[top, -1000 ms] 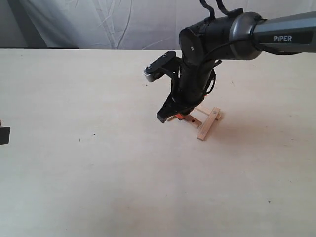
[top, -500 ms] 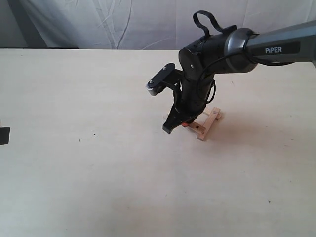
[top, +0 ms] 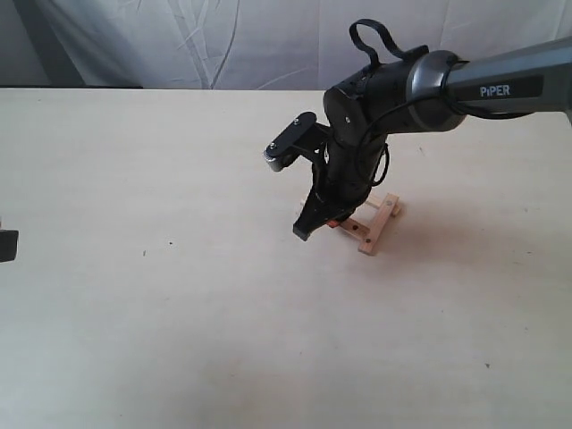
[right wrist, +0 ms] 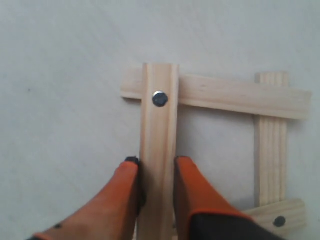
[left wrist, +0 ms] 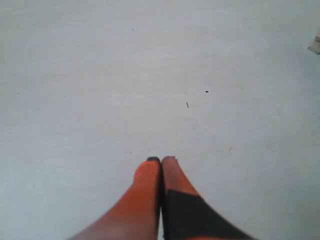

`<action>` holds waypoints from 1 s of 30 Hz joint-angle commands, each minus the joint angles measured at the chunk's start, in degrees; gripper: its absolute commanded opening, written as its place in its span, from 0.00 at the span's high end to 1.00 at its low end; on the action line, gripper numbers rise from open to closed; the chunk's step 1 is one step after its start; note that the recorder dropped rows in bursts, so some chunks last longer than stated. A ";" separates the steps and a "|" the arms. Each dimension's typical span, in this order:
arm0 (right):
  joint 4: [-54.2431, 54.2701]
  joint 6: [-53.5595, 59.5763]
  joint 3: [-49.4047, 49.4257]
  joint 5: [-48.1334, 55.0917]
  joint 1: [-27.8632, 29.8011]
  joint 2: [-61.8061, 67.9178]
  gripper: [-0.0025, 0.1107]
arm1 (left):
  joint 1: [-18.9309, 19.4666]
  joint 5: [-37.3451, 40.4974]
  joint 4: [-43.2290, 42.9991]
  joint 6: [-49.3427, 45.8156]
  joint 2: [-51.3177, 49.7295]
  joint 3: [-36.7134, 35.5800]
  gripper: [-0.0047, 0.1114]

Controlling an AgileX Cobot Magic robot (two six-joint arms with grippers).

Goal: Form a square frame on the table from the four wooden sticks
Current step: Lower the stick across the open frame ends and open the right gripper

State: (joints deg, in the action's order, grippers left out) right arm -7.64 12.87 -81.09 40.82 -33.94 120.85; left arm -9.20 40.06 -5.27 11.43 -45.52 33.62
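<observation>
The four wooden sticks lie as a square frame [top: 374, 222] on the table [top: 179, 295], with corners overlapping and ends sticking out. In the right wrist view one stick [right wrist: 160, 125] with a shiny screw head runs between the orange fingers [right wrist: 125, 190], which press on both its sides. It crosses over a second stick [right wrist: 235, 96]; a third [right wrist: 270, 150] and a fourth [right wrist: 282, 216] close the square. My right gripper [top: 318, 225] [right wrist: 158, 162] is shut on that first stick. The left gripper [left wrist: 161, 160] hovers over bare table, shut and holding nothing.
A white curtain [top: 223, 45] hangs behind the table's far edge. A dark part of the left arm [top: 7, 243] shows at the left border. A pale corner of wood [left wrist: 315, 44] peeks in at the edge of the left wrist view.
The right gripper has come down and shifted slightly right onto the frame's near-left stick. Over the last half second it barely moves. The left arm stays still.
</observation>
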 commanded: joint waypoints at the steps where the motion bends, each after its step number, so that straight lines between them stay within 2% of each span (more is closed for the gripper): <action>1: -0.73 0.48 0.27 -0.60 0.21 -0.30 0.98 | 0.29 -0.21 -0.34 0.03 0.47 -0.39 0.96; 23: -0.87 0.48 0.16 -0.37 0.21 0.57 0.98 | 0.29 -0.21 -0.34 0.03 0.47 -0.39 0.96; 30: -3.70 0.48 -2.15 3.11 0.21 0.57 0.98 | 0.29 -0.21 -0.34 0.03 0.47 -0.39 0.96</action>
State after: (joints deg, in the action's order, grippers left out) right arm -8.86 13.13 -81.72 42.01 -33.94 121.64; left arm -9.20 40.06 -5.27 11.43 -45.52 33.62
